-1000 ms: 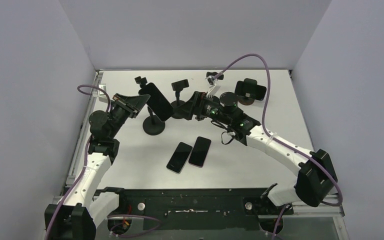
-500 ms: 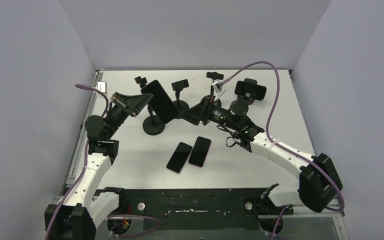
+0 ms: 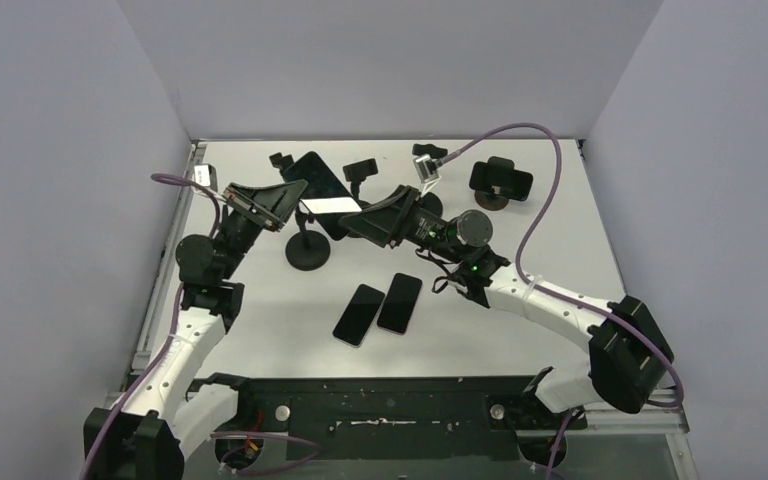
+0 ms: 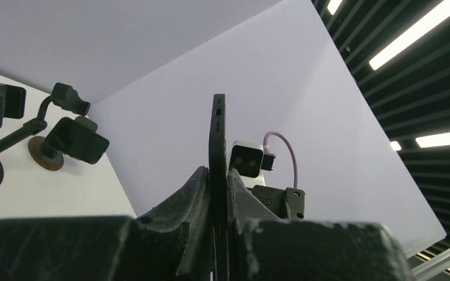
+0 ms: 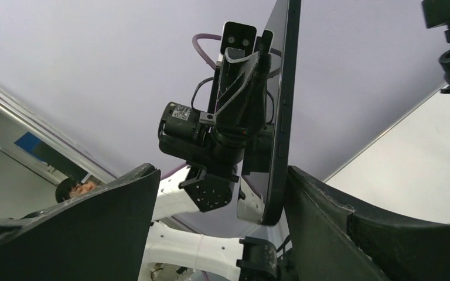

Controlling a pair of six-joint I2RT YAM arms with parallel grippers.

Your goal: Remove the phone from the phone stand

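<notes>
The black phone (image 3: 322, 190) hangs over the black phone stand (image 3: 307, 255) at the back left. My left gripper (image 3: 288, 202) is shut on its left edge; in the left wrist view the phone (image 4: 217, 140) stands edge-on, pinched between the gripper's (image 4: 218, 175) two fingers. My right gripper (image 3: 362, 220) is open at the phone's right side. In the right wrist view the phone's lower end (image 5: 278, 134) sits between the spread jaws of the gripper (image 5: 220, 175), close to the right finger (image 5: 328, 222). I cannot tell whether the stand's clamp still holds the phone.
Two phones (image 3: 360, 314) (image 3: 400, 302) lie flat side by side mid-table. Two more stands (image 3: 360, 172) (image 3: 425, 152) rise at the back. Another stand holding a phone (image 3: 501, 180) is at the back right. Walls close in on three sides.
The right arm has swung left, bringing its open jaws around the phone's right end. The left gripper has risen slightly and the phone has tilted, now catching a white reflection.
</notes>
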